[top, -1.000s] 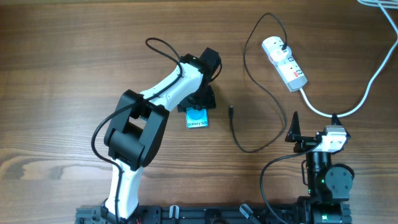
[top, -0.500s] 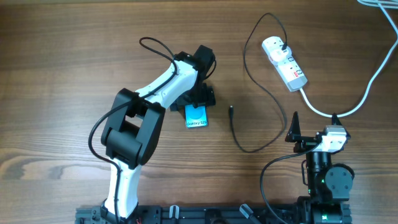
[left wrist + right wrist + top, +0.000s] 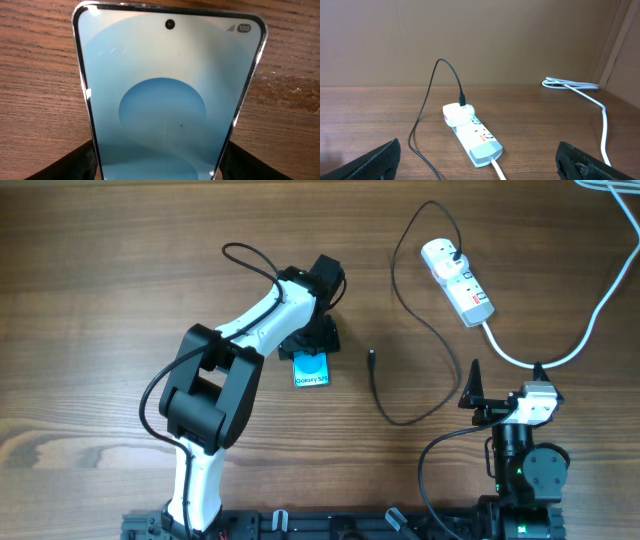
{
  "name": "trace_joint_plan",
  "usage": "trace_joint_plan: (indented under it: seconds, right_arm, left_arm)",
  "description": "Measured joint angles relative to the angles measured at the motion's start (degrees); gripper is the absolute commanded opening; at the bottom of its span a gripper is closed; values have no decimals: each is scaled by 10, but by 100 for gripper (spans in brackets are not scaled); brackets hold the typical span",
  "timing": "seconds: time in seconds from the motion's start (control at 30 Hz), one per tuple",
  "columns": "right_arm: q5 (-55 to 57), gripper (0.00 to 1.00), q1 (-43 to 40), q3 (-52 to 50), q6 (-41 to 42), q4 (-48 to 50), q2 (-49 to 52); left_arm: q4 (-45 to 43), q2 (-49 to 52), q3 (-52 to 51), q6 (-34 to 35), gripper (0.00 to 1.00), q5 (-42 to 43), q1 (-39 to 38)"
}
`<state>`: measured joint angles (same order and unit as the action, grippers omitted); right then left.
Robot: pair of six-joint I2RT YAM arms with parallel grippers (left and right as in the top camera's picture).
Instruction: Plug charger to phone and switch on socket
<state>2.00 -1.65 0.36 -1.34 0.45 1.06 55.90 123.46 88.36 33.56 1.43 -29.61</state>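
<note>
Open table [image 3: 345, 395] lies between the phone [image 3: 312, 370] and the charger [image 3: 372, 358] tip (its cable loops near the socket [image 3: 458, 280]).

**Left arm dragging phone leftward**

The left hand [image 3: 314, 342], closed around the phone [image 3: 311, 370], is sliding it slightly left across the surface [image 3: 90, 300], widening the gap to the charger tip [image 3: 371, 358]. The left arm [image 3: 255, 325] is swinging left with it, elbow and wrist both shifting, and its black cable loop [image 3: 240, 252] is moving left too.
</note>
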Motion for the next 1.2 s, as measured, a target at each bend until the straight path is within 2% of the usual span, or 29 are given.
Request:
trace_joint_plan:
  seconds: [0.63, 0.9, 1.0, 1.13, 1.2]
  right_arm:
    - [0, 100, 0, 0, 0, 0, 0]
    - [0, 100, 0, 0, 0, 0, 0]
    - [0, 99, 0, 0, 0, 0, 0]
    - [0, 100, 0, 0, 0, 0, 0]
    - [0, 100, 0, 0, 0, 0, 0]
  left_arm:
    - [22, -2, 1, 0, 73, 12, 1]
    - [24, -50, 1, 0, 73, 13, 1]
    - [24, -64, 1, 0, 80, 12, 1]
    - [30, -66, 1, 2, 100, 9, 1]
    - [29, -66, -1, 1, 100, 5, 1]
